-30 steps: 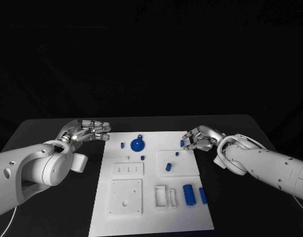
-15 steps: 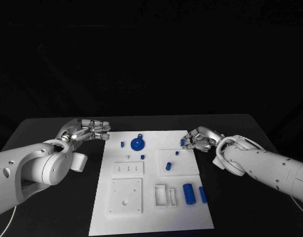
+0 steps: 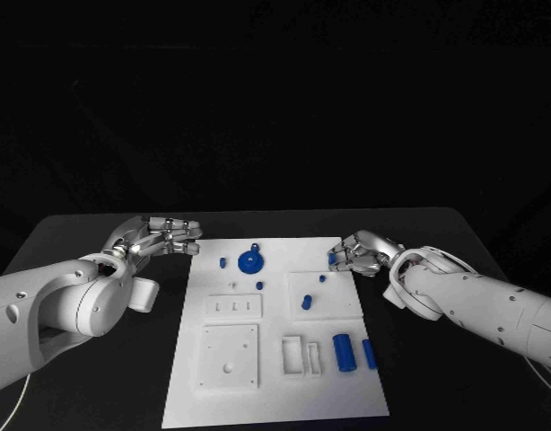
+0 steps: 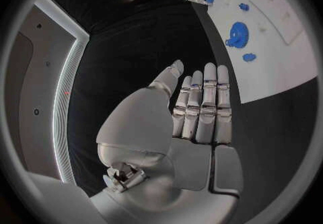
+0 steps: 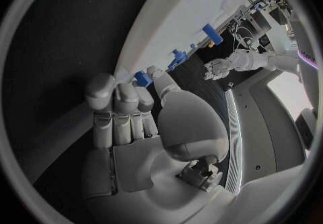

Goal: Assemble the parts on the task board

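Silver right hand (image 3: 360,252) pinches a small blue part (image 5: 142,78); left hand (image 3: 159,236) flat, fingers straight, holding nothing.

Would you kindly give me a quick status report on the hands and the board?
Left hand open beside the task board. Right hand at its far right edge, touching a small blue part; grip unclear. Nothing in the way.

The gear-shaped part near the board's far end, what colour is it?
Blue. The gear-shaped part lies on the white task board, clearest in the head view.
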`<state>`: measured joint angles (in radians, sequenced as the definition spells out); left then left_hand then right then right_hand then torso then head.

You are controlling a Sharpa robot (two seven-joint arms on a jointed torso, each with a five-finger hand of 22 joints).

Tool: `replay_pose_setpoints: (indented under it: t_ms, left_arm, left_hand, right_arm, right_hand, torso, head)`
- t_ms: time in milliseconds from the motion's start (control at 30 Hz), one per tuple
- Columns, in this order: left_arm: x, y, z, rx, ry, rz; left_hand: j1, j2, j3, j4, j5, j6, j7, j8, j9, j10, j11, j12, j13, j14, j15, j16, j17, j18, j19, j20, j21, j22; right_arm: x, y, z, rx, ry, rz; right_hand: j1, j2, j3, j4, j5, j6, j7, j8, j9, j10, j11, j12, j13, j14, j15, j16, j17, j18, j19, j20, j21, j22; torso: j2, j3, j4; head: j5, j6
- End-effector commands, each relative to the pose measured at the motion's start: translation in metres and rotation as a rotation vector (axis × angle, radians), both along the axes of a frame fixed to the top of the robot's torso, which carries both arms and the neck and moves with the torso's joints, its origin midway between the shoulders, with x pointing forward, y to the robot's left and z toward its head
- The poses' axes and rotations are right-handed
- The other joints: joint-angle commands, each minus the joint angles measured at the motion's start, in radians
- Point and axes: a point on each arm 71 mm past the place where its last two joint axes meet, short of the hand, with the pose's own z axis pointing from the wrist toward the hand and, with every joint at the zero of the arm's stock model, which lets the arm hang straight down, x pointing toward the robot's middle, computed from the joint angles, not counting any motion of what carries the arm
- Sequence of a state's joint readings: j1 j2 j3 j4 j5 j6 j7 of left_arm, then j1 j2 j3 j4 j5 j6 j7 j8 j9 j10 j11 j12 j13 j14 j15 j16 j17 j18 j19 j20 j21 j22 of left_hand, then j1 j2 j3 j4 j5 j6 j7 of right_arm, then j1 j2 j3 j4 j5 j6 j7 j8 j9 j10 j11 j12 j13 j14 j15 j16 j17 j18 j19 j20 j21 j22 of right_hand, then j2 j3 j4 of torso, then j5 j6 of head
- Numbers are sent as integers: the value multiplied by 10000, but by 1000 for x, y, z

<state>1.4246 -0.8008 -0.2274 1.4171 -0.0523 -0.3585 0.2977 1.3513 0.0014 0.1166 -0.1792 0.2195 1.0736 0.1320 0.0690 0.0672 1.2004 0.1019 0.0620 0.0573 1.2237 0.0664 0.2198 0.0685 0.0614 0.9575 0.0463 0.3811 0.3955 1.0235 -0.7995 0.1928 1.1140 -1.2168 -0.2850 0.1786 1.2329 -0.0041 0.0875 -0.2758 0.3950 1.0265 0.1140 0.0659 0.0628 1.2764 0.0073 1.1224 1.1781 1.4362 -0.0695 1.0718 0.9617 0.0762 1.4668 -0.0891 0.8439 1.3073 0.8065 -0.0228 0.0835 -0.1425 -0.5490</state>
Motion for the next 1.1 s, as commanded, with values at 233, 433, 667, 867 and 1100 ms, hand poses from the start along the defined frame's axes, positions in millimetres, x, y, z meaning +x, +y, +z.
replay_pose_setpoints:
  t_ms: [233, 433, 667, 867, 1100]
  left_arm:
    - [-1, -2, 0, 3, 45, -243]
    - [-1, -2, 0, 17, 64, -253]
    - [-1, -3, 0, 24, 81, -257]
    - [-1, -3, 0, 24, 91, -261]
    - [-2, -4, 0, 17, 117, -334]
  left_hand:
    - [-78, 28, -73, 8, -89, -94, 8, -14, 0, -86, -9, -10, 10, -33, 23, -40, -6, 2, 72, 22, -65, -22]
    - [-78, 28, -73, 8, -89, -94, 8, -14, 0, -86, -9, -10, 10, -33, 23, -40, -6, 2, 72, 22, -65, -22]
    - [-71, 45, -93, 14, -102, -123, 15, -13, 0, -85, -11, -9, 10, -27, 20, -35, -6, 5, 101, 20, -92, -42]
    - [-56, 69, -90, 15, -107, -112, 13, -5, 3, -76, -13, -7, 11, -26, 19, -34, -6, 7, 110, 18, -96, -45]
    - [-35, 99, -91, 19, -108, -49, -8, 10, 8, -38, -31, -6, 11, -16, 12, -29, -5, 7, 116, 11, -96, -39]
  right_arm:
    - [0, 3, -2, -51, 38, 67]
    - [0, 3, -2, -29, -7, 31]
    - [0, 2, -2, 6, -15, -97]
    - [1, 3, -1, 75, -134, -221]
    - [1, 4, 1, 314, -324, -526]
  right_hand:
    - [-23, 54, 135, 28, -65, 158, -37, -42, 2, 19, -72, 49, 15, 22, -21, 40, 19, 168, 339, 1, 26, 1036]
    - [-13, 251, 798, 0, -1059, 564, -139, -37, 9, 24, -132, 73, 50, 23, -69, 38, 30, 138, 339, -40, 37, 1038]
    - [0, 260, 2304, 80, -2627, 1277, -299, -50, 30, 31, -249, 67, 83, 21, -152, -1, 30, 51, 324, -134, 55, 1040]
    - [44, 228, 2857, 205, -3133, 1700, -415, -20, 66, 79, -291, 70, 99, 26, -197, -9, 48, 12, 319, -180, 66, 1039]
    - [24, 35, 2816, 373, -2690, 1851, -466, -23, 65, 118, -323, 64, 116, 42, -225, -11, 77, -14, 329, -219, 83, 1040]
  torso:
    - [-1, 10, -11]
    - [0, 10, -10]
    - [0, 7, -12]
    - [5, 11, -15]
    - [4, 8, -15]
  head:
    - [17, 23]
    - [43, 39]
    - [29, 41]
    - [5, 35]
    - [-16, 45]
